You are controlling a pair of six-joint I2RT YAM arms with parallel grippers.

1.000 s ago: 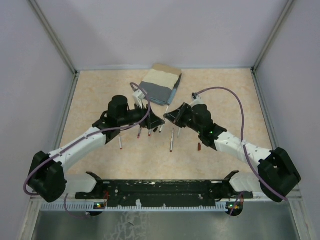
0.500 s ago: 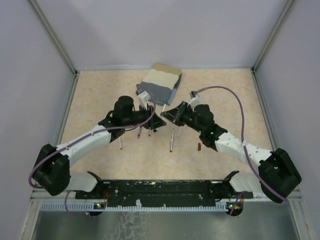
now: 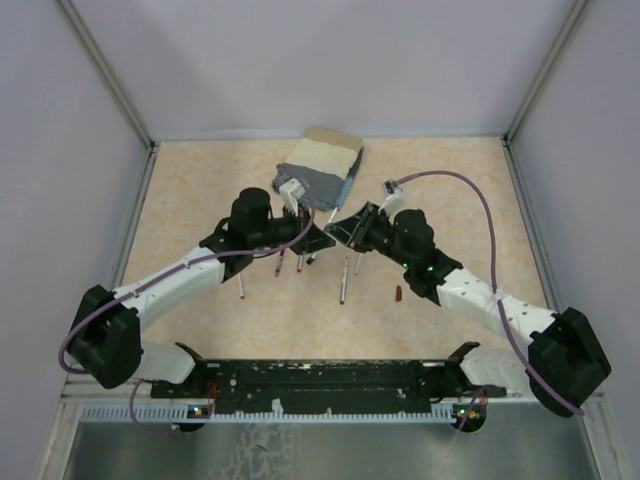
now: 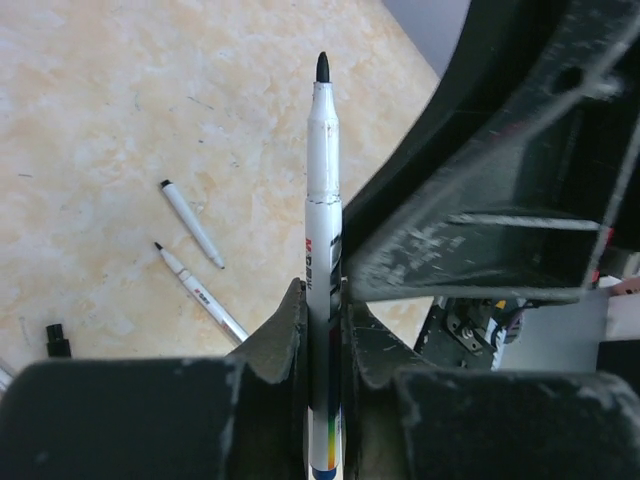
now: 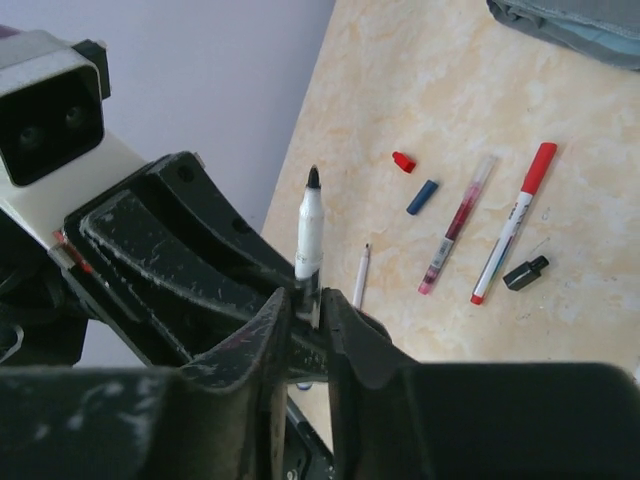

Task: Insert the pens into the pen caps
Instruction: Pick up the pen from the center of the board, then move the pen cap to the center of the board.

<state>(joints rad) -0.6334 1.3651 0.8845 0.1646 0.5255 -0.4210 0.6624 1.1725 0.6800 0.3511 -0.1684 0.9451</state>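
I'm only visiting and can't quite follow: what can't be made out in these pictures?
- Left wrist view: lower end of the held pen in the left gripper, cut off by the bottom edge.
- Right wrist view: whether the right gripper clamps the black-tipped pen; its fingers cover the barrel.
- Right wrist view: the cloth, cut by the top edge.

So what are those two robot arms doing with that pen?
The left arm's fingers are pinched on a white pen with a bare black tip, holding it up off the table. The right arm's fingers sit on either side of the same pen, but I can't tell whether they grip it. Other pens and loose caps, a red cap, a blue cap and a black cap, lie on the table.
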